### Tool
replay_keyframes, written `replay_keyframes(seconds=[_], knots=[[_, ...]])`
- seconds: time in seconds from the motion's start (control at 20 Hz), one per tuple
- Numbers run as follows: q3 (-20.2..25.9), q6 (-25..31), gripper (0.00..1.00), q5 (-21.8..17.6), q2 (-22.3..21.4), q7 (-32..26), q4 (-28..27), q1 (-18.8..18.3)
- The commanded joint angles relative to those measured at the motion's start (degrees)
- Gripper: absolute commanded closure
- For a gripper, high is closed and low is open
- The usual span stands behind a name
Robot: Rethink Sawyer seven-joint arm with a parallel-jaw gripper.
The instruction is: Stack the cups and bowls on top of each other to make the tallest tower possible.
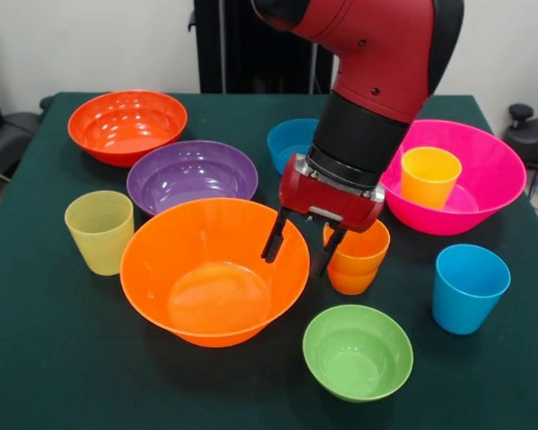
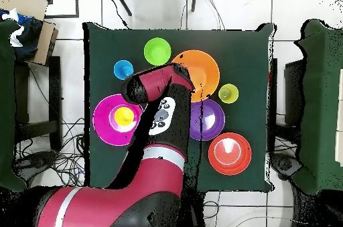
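My gripper (image 1: 301,249) is open and empty. One finger hangs over the right rim of the large orange bowl (image 1: 206,269); the other is just in front of the orange cup (image 1: 359,260). The yellow cup (image 1: 429,175) stands inside the hot pink bowl (image 1: 498,170). The purple bowl (image 1: 191,175), red-orange bowl (image 1: 125,125), small blue bowl (image 1: 291,143), lime green bowl (image 1: 357,351), sky blue cup (image 1: 468,287) and ribbed yellow-green cup (image 1: 99,231) stand apart. In the overhead view my arm (image 2: 157,114) hides the gripper, the orange cup and the blue bowl.
All stand on a dark green table (image 1: 54,358). In the overhead view another green table stands to the left of the table and another (image 2: 321,104) to the right, with cables on the floor.
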Motion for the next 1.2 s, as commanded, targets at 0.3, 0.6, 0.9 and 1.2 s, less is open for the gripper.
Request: replay_keyframes(seconds=[0.3, 0.6, 0.9, 1.2], knots=[[-0.1, -4.4, 0.0, 0.0, 4.0, 7.3, -2.2, 2.1], [-1.7, -4.0, 0.0, 1.3, 4.6, 7.8, -2.7, 3.4], [-2.8, -4.4, 0.0, 2.2, 5.6, 8.7, -3.2, 4.4], [-3.8, -5.1, 0.0, 3.1, 7.0, 8.7, -4.3, 5.0]])
